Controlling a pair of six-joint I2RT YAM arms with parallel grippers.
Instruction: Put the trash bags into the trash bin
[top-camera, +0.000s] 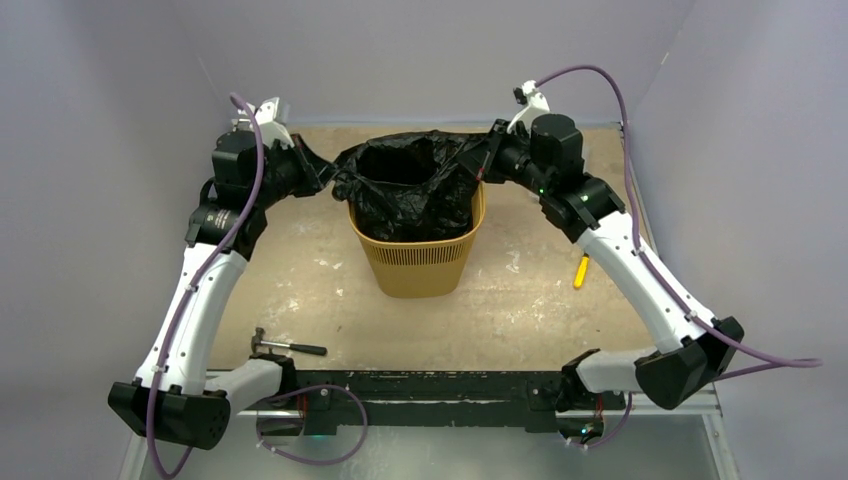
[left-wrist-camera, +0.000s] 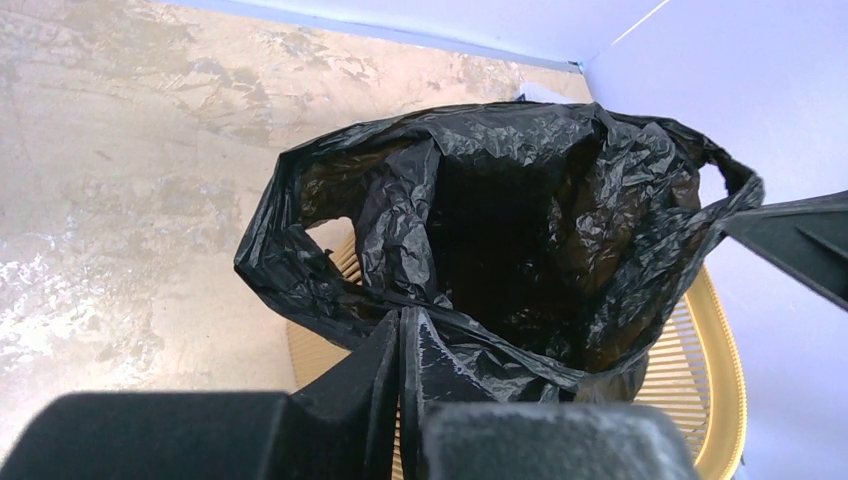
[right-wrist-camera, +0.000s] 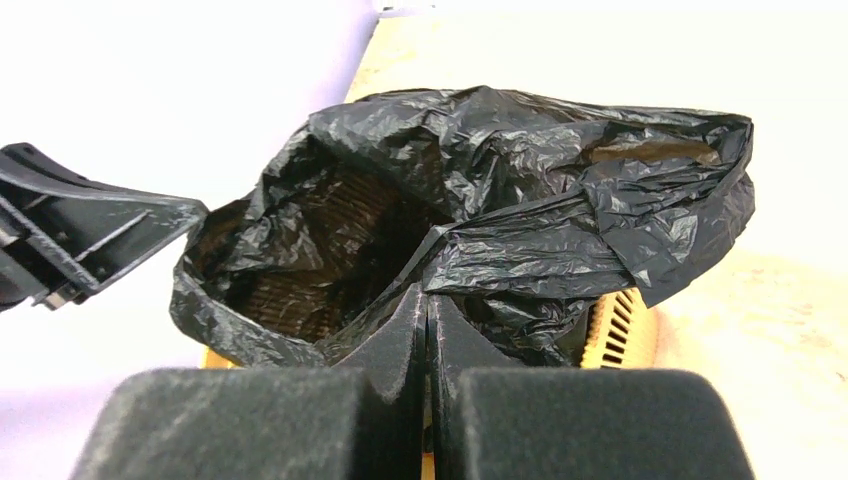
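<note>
1. The trash bin (top-camera: 415, 262) is standing upright on the worktop (top-camera: 300, 270), in the middle and toward the far side.
2. The trash bag (top-camera: 410, 185) is sitting in the top of the trash bin with its mouth gaping upward. Wrinkled black film is lying inside the near rim and leaving the upper part of the mesh wall bare.
3. The left arm (top-camera: 200, 290) is reaching in from the left. The left jaws are standing together, clamped on the left edge of the trash bag. The film is stretching from the rim out to them, left of the trash bin.
4. The right arm (top-camera: 640, 270) is reaching in from the right. The right jaws are standing together, clamped on a fold of the trash bag's right edge, close to the right rim.
5. The bag mouth is lying spread open between the two sets of jaws.
6. A hammer (top-camera: 285, 345) is lying on the near left part of the worktop, well apart from the trash bin.
7. A small yellow object (top-camera: 581, 271) is lying to the right, beside the right arm. It is too small to identify.
</note>
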